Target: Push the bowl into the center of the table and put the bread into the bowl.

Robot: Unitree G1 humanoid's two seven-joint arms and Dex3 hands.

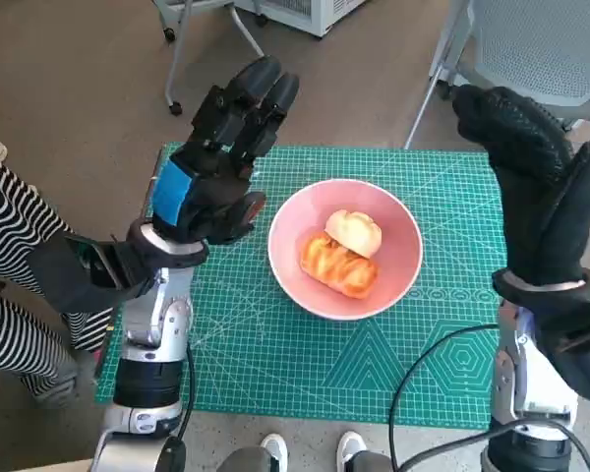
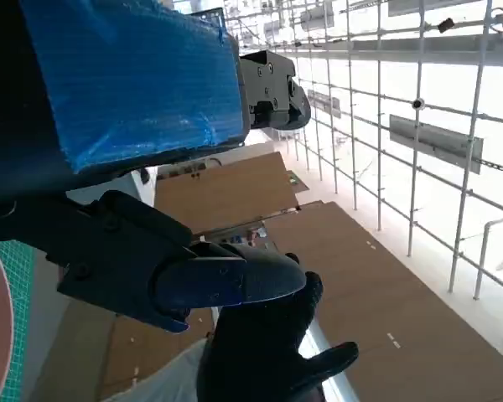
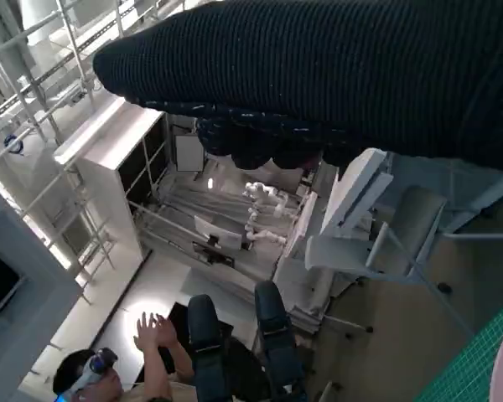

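Both forearms come up from my near edge of the bench (image 1: 442,398) and stand raised above it. The left robot hand (image 1: 216,162) is lifted over the left part of the green mat (image 1: 275,364), blue-taped back toward the head camera, fingers stretched forward and apart, holding nothing and touching nothing. The right robot hand (image 1: 536,187) is lifted at the bench's right edge, gloved fingers straight and pointing away from me, nothing in it; the left wrist view shows it (image 2: 268,352) with thumb set apart. The pink bowl (image 1: 398,275) sits on the mat about mid-bench, between the two hands and clear of both. The bread (image 1: 339,261) lies inside the bowl: a pale round piece resting against a longer golden-brown one.
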